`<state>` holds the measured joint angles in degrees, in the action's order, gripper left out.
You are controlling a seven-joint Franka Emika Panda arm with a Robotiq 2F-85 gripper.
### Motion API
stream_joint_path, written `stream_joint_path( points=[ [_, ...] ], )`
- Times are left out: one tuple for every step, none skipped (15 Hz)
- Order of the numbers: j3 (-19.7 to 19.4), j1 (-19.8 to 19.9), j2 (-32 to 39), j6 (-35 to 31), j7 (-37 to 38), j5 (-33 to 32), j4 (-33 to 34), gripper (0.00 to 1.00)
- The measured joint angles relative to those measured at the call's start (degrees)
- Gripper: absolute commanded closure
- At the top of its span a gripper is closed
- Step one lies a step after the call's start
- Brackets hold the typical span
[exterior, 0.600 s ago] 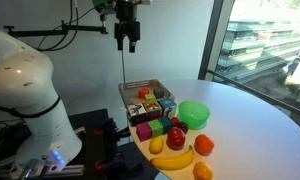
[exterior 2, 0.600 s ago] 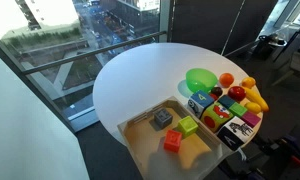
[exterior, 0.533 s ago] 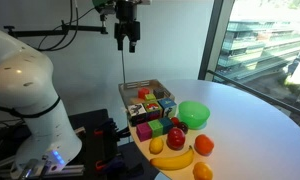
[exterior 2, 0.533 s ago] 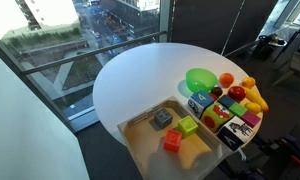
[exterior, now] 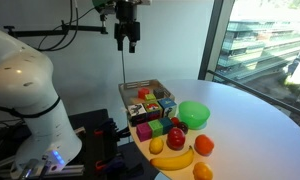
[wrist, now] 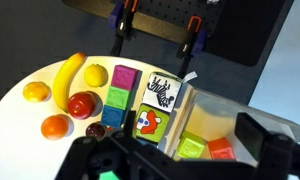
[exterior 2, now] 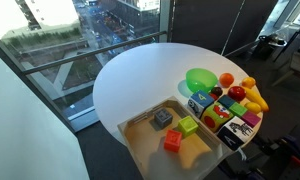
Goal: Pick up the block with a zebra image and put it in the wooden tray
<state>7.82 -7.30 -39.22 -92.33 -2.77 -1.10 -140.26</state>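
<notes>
The zebra block (wrist: 165, 93) is a white cube with a black striped animal. In the wrist view it lies against the outer wall of the wooden tray (wrist: 218, 112); it also shows in an exterior view (exterior 2: 233, 133). The tray (exterior 2: 142, 140) holds a grey, a green and a red cube, and also shows in an exterior view (exterior: 140, 87). My gripper (exterior: 127, 42) hangs high above the tray and blocks, open and empty. In the wrist view its dark fingers (wrist: 170, 150) frame the bottom edge.
Several coloured picture blocks (wrist: 121, 98) lie in rows beside the zebra block. A green bowl (exterior: 194, 114), a banana (exterior: 172, 158), a lemon and other fruit sit near them on the round white table (exterior 2: 140, 75). Windows line one side of the table.
</notes>
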Motion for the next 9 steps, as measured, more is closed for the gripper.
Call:
stream_joint_path(
  points=[
    [-0.13,0.05,0.11,-0.16,0.07,-0.06,-0.11,0.0],
    [-0.35,0.13,0.24,-0.49,0.18,-0.24,-0.28,0.0],
    [-0.6,0.32,0.35,-0.89,0.3,-0.51,-0.51,0.0],
    [-0.84,0.64,0.43,-1.43,0.44,-0.76,-0.86,0.0],
    [-1.02,1.09,0.51,-2.23,0.59,-0.99,-1.27,0.0],
    [-1.22,1.6,0.57,-3.02,0.72,-1.25,-1.74,0.0],
    [-1.46,2.1,0.61,-3.77,0.97,-1.54,-2.29,0.0],
    [-1.69,2.63,0.65,-4.66,1.3,-1.85,-2.87,0.0],
    [-1.97,3.26,0.71,-5.69,1.62,-2.1,-3.52,0.0]
  ],
)
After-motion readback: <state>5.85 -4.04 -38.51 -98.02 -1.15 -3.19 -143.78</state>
